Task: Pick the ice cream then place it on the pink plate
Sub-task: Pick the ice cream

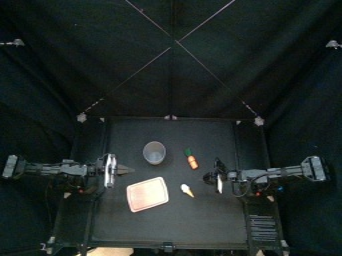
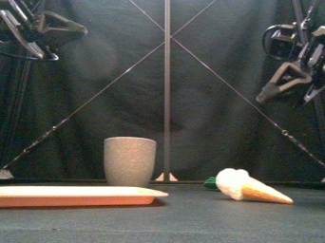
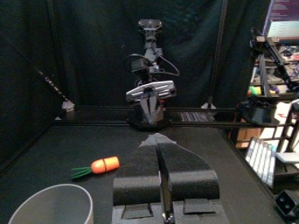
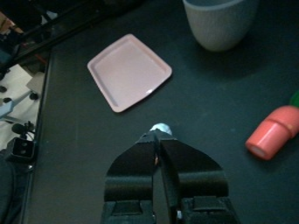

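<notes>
The ice cream (image 2: pixel 248 187) lies on the worktop (image 1: pixel 201 220) near the pink tray (image 2: pixel 76 196), with the left hand (image 3: pixel 160 144) and right hand (image 4: pixel 158 140) clenched empty.

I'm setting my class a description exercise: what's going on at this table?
Nothing is held yet. The toy ice cream, white scoop on an orange cone, lies on the table right of the flat pink tray. The right pincer hangs shut above the table near it; the left pincer hangs shut at the left. A tall grey speckled cup and an orange toy carrot sit further back.
</notes>
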`<state>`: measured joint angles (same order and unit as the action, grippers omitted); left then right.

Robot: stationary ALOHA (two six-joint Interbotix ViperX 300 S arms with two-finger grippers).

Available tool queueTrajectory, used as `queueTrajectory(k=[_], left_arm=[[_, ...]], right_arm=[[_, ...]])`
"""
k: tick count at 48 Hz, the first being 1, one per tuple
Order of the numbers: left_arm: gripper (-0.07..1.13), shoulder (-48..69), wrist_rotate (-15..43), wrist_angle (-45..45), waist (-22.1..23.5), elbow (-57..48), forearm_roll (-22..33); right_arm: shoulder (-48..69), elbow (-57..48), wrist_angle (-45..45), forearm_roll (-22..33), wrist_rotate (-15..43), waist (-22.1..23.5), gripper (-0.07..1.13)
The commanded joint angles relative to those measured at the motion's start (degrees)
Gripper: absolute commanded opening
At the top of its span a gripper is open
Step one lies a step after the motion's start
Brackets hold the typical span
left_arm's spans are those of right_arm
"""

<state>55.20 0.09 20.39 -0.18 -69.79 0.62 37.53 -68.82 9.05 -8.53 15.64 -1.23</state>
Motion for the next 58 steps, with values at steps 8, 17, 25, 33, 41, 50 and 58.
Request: queueTrajectory(k=[8,17,25,33,41,50,58], left_arm=[[-0.01,-0.35,0.09,0.62,0.0,0.7,0.0],[-0.01,-0.35,0.09,0.53,-0.09,0.62,0.0],[-0.01,-0.35,0.0,0.62,-0.09,0.35,0.0],[-0.01,-0.26,0.0,0.53,-0.09,0.18,0.0],[-0.01,-0.26,0.0,0.53,0.0,0.09,0.0],[-0.01,-0.26,0.0,0.53,-0.09,-0.09,0.0],[-0.01,-0.35,0.0,0.44,0.0,-0.35,0.0]], right_arm=[[-8.96,3.96,1.32,-1.14,1.93,-1.76,0.78],[-16.52,6.68,2.29,-2.37,1.85,-4.31,1.04],[-23.2,9.05,2.46,-3.16,1.85,-4.48,1.04],[-28.13,11.34,2.55,-3.78,1.85,-4.92,1.04],[-32.61,14.06,2.37,-3.96,1.85,-5.27,1.04],[-37.71,16.44,2.29,-4.04,1.85,-5.71,1.04],[-40.69,18.28,2.29,-3.96,1.85,-5.98,1.02]])
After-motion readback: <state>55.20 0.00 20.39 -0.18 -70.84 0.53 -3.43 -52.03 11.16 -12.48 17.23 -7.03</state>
